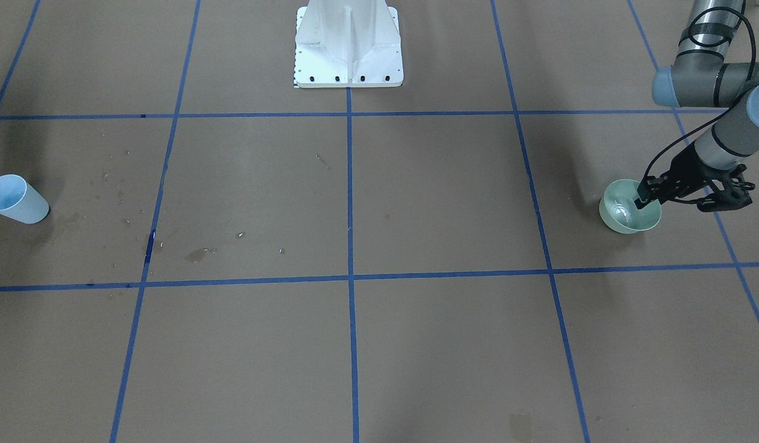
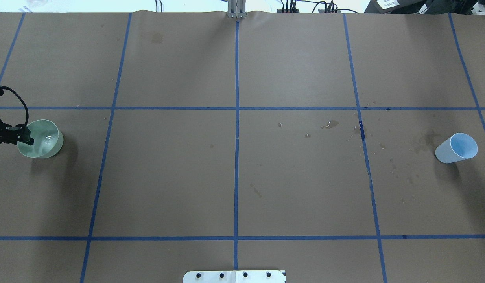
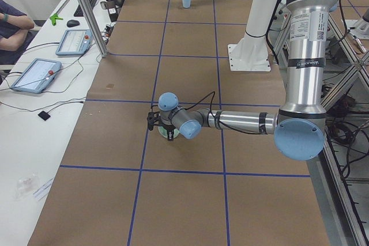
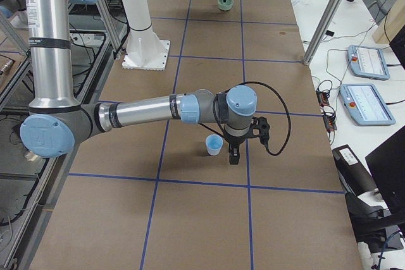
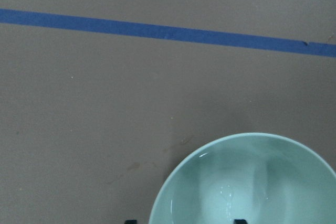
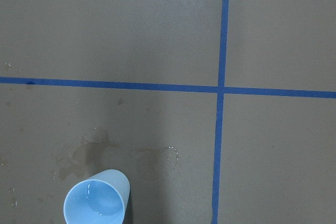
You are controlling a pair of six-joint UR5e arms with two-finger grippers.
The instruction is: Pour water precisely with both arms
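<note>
Left claw (image 1: pixel 647 198): fingers apart astride the green bowl's (image 1: pixel 625 220) rim, one inside and one outside, likely ready to pinch the wall.
Water (image 5: pixel 227 192): glints in the bowl, just under that claw.
Right claw (image 4: pixel 234 153): wide open; the upright blue cup (image 4: pixel 214 145) is just beside it.
Droplets (image 2: pixel 331 125): on the desk (image 2: pixel 167 177), nearer the right claw.

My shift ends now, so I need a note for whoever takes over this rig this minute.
Left pincer: open, straddling the green bowl rim, far left.
Right pincer: beside the blue cup, far right; wide open.
Water glints in the bowl; spilled drops lie toward the cup.
Done: arms positioned. Left: grasping, lifting, pouring.
</note>
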